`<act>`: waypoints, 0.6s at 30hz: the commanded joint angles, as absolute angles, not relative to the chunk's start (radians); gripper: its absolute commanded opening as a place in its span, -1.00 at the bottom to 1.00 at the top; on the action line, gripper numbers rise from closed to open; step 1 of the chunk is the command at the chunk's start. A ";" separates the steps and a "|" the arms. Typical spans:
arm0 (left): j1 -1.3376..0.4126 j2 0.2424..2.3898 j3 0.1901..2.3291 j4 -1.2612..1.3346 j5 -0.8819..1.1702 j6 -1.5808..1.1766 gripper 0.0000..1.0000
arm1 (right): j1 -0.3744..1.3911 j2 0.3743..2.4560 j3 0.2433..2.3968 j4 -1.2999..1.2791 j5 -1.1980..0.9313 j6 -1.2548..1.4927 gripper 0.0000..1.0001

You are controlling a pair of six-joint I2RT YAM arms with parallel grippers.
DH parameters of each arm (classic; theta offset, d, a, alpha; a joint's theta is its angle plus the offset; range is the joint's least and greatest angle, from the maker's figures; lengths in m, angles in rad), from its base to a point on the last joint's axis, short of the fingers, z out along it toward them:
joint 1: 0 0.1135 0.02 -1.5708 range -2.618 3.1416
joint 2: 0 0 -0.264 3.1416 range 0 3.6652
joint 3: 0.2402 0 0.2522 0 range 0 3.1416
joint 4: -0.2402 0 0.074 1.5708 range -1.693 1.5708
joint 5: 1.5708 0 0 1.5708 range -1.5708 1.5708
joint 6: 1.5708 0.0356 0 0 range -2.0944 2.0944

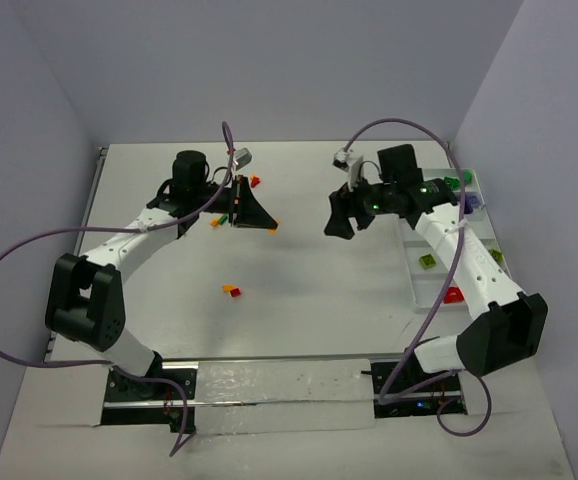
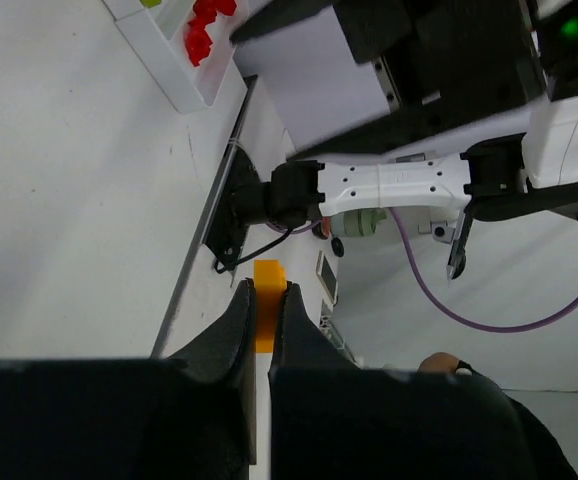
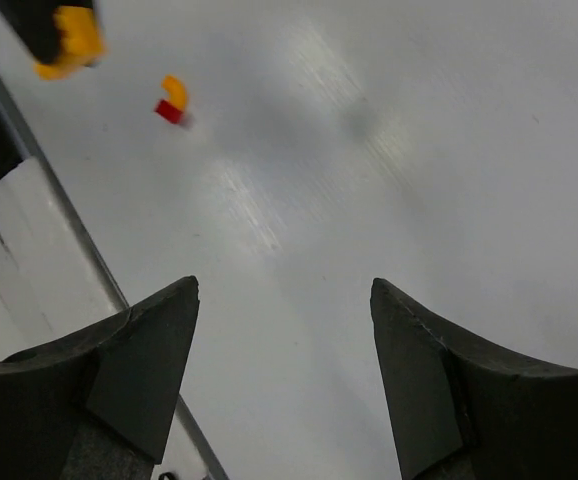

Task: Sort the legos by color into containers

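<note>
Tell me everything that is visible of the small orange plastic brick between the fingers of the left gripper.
The small orange plastic brick looks smooth, plain and box-shaped. The two black fingers of the left gripper are shut on its sides, and its far end sticks out past the fingertips. Nothing else appears to touch it. In the top view it shows only as an orange speck at the gripper's tip.

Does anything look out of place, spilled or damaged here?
Nothing stands out. A red-and-orange pair of plastic bricks lies unsorted mid-table; the long white divided tray lies along the right edge. The left gripper pinches another orange brick; the right gripper is open, empty.
</note>
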State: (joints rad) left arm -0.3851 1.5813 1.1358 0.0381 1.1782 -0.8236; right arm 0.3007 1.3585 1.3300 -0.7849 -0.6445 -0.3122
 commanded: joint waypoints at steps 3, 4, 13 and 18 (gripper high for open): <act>-0.386 1.569 1.146 0.102 1.187 -0.985 -1.00 | 0.485 1.369 1.385 -0.631 -0.630 -0.258 0.61; -0.386 1.576 1.159 0.082 1.183 -0.985 -1.00 | 0.503 1.383 1.406 -0.635 -0.620 -0.256 0.62; -0.387 1.595 1.145 0.118 1.205 -1.110 -1.00 | 0.609 1.559 1.619 -0.711 -0.533 -0.233 0.67; -0.388 1.592 1.127 0.142 1.218 -1.133 -1.00 | 0.642 1.604 1.664 -0.737 -0.532 -0.257 0.64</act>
